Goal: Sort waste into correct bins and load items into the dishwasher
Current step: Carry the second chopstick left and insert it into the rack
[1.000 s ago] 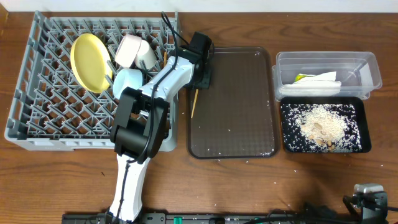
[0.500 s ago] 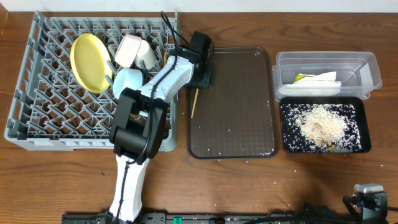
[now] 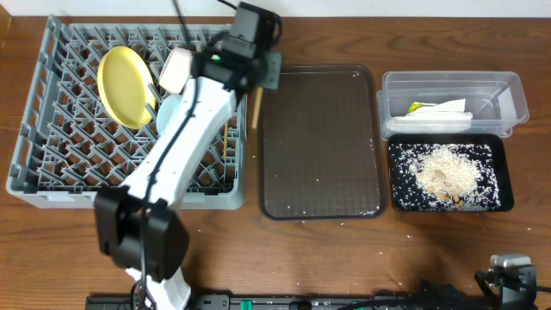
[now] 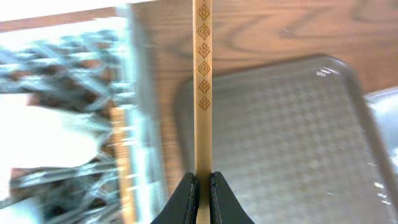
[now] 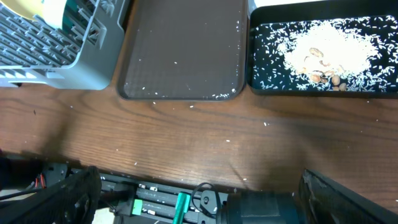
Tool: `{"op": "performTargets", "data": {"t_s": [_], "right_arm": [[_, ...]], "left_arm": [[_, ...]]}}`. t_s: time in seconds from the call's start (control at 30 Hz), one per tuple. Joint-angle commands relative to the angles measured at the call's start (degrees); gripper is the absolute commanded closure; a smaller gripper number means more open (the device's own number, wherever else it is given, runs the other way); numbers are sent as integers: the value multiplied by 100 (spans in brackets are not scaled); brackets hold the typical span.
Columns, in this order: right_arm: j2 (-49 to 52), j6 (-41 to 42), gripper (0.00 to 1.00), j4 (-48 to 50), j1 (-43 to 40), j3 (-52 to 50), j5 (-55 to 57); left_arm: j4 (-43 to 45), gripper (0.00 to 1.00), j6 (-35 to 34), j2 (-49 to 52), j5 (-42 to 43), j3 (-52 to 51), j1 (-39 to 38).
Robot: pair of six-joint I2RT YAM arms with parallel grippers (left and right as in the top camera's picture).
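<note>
My left gripper point(image 4: 202, 186) is clamped on one chopstick point(image 4: 203, 74), with both dark fingers pinched around its middle. In my wrist view the stick runs straight out from the jaws toward 12 o'clock, its carved leaf pattern facing the camera.

From overhead the chopstick point(image 3: 254, 108) hangs over the strip of table between the dish rack point(image 3: 34, 103) and the brown tray point(image 3: 318, 146). Its long axis runs 12 to 6, about parallel to the rack's right wall. The rack lies at 9 o'clock from my jaws, just beside the stick, so I judge the coming move to be a short carry toward 9 o'clock and then a lowering among the pegs.

What looks like the second chopstick point(image 3: 225, 142) already lies in the rack near that wall. The yellow plate point(image 3: 123, 86) stands further toward 9 o'clock.

My right gripper point(image 5: 205, 196) has its fingers spread wide on nothing. It hangs at 5 o'clock above the table, well apart from the rack, so the left arm is much the nearer.
</note>
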Motion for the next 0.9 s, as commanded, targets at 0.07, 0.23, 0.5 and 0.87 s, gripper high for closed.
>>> {"op": "performTargets", "data": {"t_s": [0.07,0.23,0.5,0.87], "right_arm": [[2,52,1,-9,-72,2,35],[2,52,1,-7,-72,2,35],[2,52,1,-9,-72,2,35],[2,52,1,-7,-74,2,35]], "left_arm": [[-411,92,166,-31,-831,52,579],[-601,93,564,63,-278,-33,977],[-579,93,1405,68,1141,-315,1108],[-509,93,1449,92,1266,-525,1106]]}}
